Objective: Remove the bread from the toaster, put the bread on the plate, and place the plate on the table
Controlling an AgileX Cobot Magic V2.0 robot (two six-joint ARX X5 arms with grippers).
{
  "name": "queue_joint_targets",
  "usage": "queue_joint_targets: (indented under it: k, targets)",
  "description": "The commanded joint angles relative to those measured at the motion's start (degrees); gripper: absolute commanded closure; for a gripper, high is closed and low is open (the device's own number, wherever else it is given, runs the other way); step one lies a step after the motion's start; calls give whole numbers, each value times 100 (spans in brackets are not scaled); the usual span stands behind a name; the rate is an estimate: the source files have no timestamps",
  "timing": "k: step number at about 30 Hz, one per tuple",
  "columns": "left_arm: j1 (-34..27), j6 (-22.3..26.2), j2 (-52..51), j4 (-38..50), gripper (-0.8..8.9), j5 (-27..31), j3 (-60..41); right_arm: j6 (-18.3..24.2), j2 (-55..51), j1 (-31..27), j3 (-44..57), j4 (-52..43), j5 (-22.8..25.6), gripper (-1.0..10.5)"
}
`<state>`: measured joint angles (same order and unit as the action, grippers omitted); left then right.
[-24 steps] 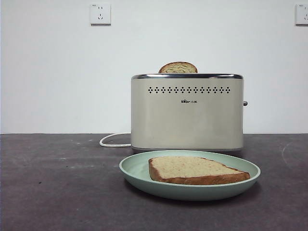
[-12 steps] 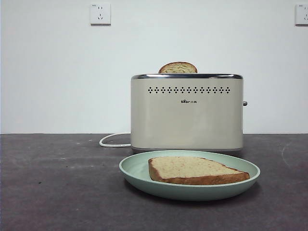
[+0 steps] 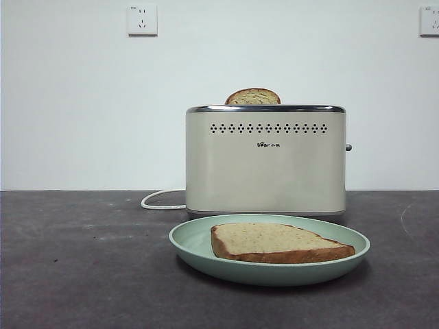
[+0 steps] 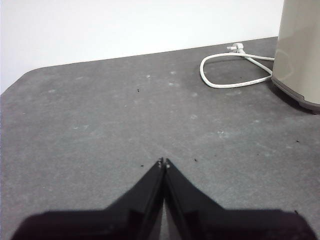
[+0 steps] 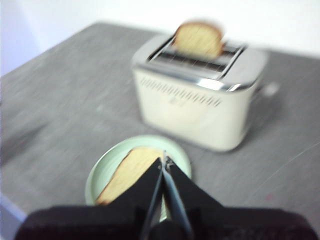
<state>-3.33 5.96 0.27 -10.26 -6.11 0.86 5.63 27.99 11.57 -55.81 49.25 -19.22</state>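
While your right gripper (image 5: 163, 161) hangs high with its jaws pressed together and holding nothing, the bread (image 3: 278, 242) lies flat on the plate (image 3: 199, 250) just under the jaw tips, with the toaster (image 3: 266, 161) beyond. Your left gripper (image 4: 163, 162) is clenched too, well apart over the table (image 3: 82, 260).
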Motion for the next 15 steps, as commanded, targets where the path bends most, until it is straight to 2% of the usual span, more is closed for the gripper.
queue_joint_targets:
  k: [1, 5, 8, 12, 15]
  targets:
    - [-20, -37, -15, 31, 817, 2, -70, 326, -166, -258, 151, -201, 20, 945]
    - [-20, -37, -15, 33, 817, 2, -70, 330, -483, -520, 678, -774, 48, 945]
    - [-20, -37, -15, 31, 817, 2, -70, 260, -839, -555, 1425, -1556, 337, 945]
    - [-20, -37, -15, 31, 817, 2, -70, -192, -1342, -555, 2667, -2857, 787, 945]
    - [-20, -37, -15, 33, 817, 2, -70, -282, -1694, -555, 3410, -3362, 1226, 945]
